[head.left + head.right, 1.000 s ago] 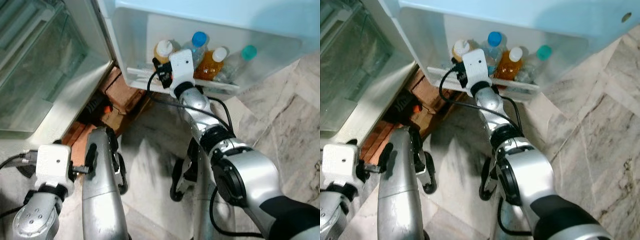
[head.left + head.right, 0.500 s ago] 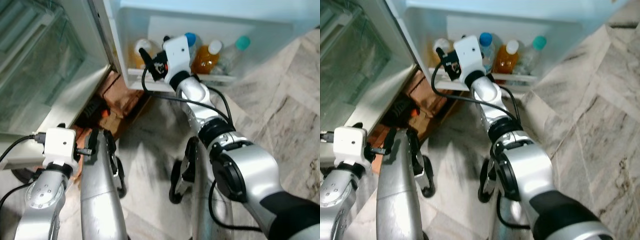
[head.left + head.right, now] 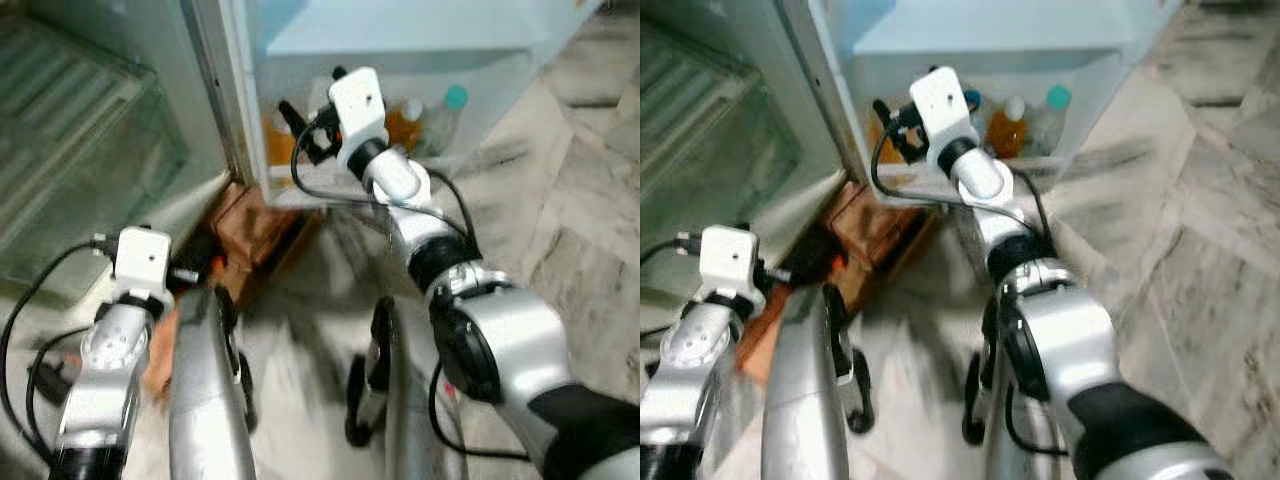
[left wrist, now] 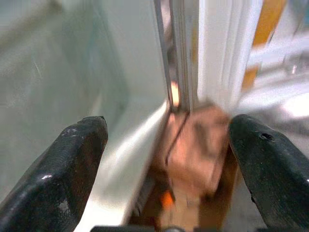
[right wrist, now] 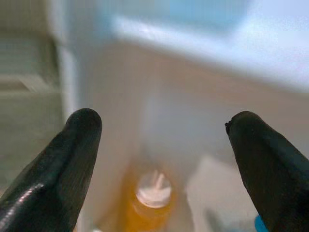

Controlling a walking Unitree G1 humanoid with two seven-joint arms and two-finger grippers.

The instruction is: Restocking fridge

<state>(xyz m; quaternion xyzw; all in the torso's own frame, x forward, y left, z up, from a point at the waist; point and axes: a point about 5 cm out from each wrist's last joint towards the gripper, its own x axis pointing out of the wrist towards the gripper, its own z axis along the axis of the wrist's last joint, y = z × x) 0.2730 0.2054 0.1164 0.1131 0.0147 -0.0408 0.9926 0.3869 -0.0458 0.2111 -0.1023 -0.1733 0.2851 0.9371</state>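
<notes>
The open fridge door's bottom shelf (image 3: pixel 300 190) holds several bottles: an orange one (image 3: pixel 277 135) at the left, an orange one with a white cap (image 3: pixel 1010 128), and a clear one with a teal cap (image 3: pixel 448 106). My right gripper (image 3: pixel 310 92) hovers above the shelf's left end, open and empty. Between its fingers (image 5: pixel 72 164) the right wrist view looks down on the white-capped orange bottle (image 5: pixel 150 198). My left gripper (image 4: pixel 166 130) is low at the left, open, facing the fridge's bottom corner.
Brown bricks (image 3: pixel 252 212) lie under the fridge body, with a small orange object (image 3: pixel 213 263) beside them. The glass-fronted fridge compartment (image 3: pixel 90 150) is on the left. Pale marble floor (image 3: pixel 560 200) stretches to the right. My silver legs (image 3: pixel 200 380) stand below.
The view has shifted and blurred. My right gripper has lifted off the bottles. My left arm has moved toward the fridge's bottom edge.
</notes>
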